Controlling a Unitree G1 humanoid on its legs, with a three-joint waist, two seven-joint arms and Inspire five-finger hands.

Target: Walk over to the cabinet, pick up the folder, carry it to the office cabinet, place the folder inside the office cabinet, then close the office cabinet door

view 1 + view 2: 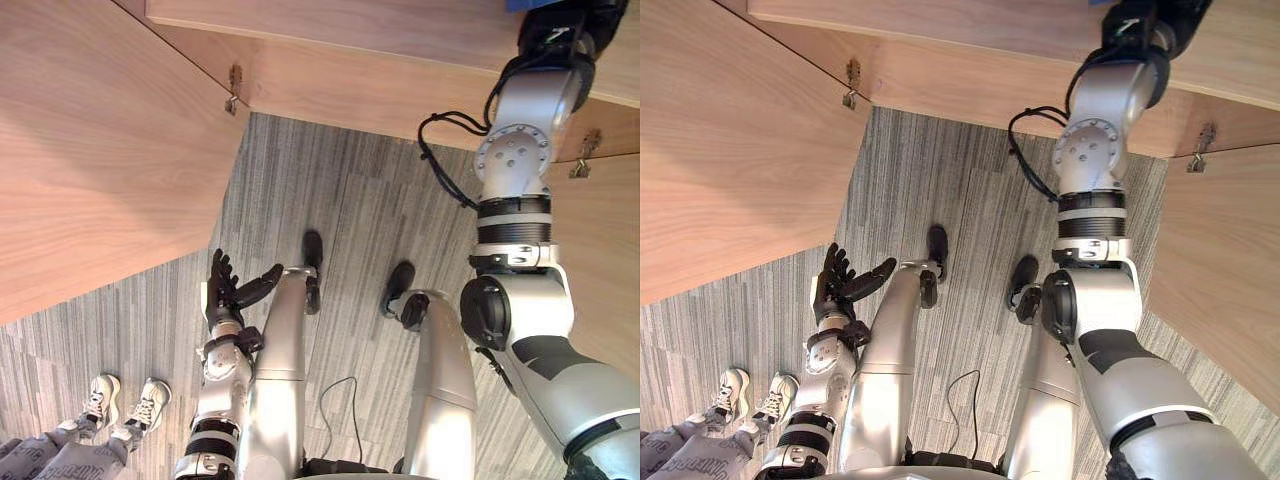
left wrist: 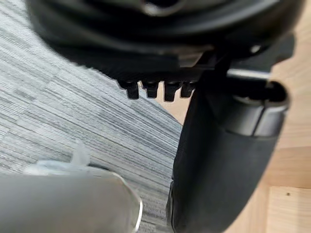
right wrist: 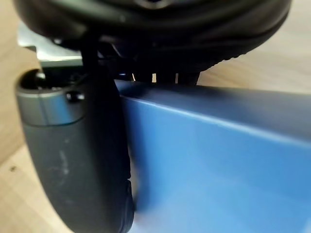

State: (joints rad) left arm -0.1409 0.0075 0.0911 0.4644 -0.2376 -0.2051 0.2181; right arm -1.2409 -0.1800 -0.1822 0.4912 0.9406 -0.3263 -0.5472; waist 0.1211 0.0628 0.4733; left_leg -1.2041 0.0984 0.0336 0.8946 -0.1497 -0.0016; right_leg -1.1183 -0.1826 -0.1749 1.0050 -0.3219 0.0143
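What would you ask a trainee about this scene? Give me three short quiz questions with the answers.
1. True or false: the left hand grips the folder.
2. What colour is the folder? A red, B blue, C green.
3. Fill in: low beside the left arm stand a person's white ____.

Key:
1. False. The left hand is open and holds nothing. The right hand, raised at the cabinet, is opening around the folder.
2. B.
3. shoes.
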